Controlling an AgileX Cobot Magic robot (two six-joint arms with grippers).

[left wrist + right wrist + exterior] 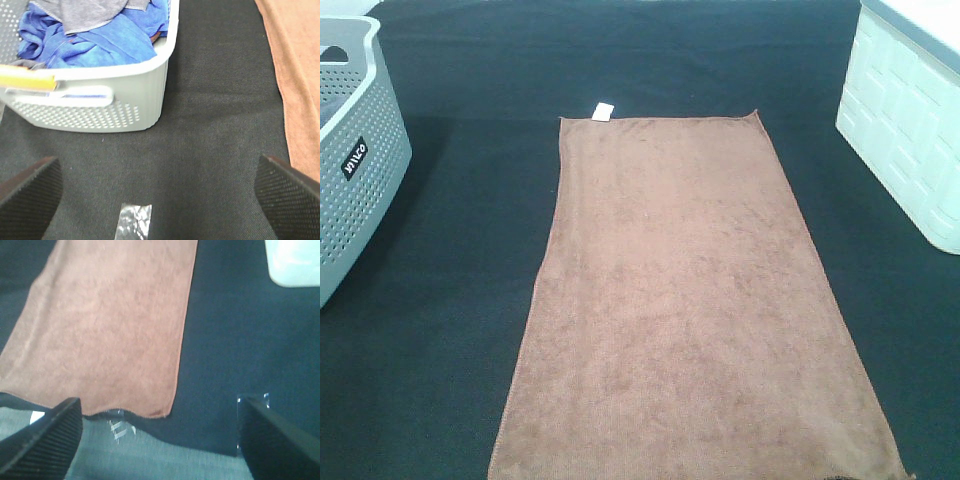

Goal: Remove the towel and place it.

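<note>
You have the brown terry-cloth towel [695, 310] lying flat and fully spread on the black table cloth [440, 350], its long side running from the near edge of the scene toward the far side. Its surface is smooth with only faint shading, its stitched edges run slightly wavy, and a small white tag [603, 111] sticks out at its far-left corner. The near end runs down to the bottom of the overhead view.

To the left of the towel, well apart from it, stands a gray perforated laundry basket [360, 150] with a small black label on its wall. In your left wrist view, the basket [100, 107] holds blue fabric [95, 42] with a gray cloth [85, 12] on top. To the right, at the far side, stands a white panelled bin [910, 130], also apart from the towel. Nothing lies on the towel.

Neither arm appears in the overhead view. Your left gripper [160, 195] hangs over bare black cloth between the basket and the towel's long edge [300, 75], its 2 fingers set wide apart and holding nothing; a strip of clear tape [134, 222] lies below it. Your right gripper [165, 440] is likewise spread wide and empty, over the towel's [115, 320] corner and the edge of the black cloth.
</note>
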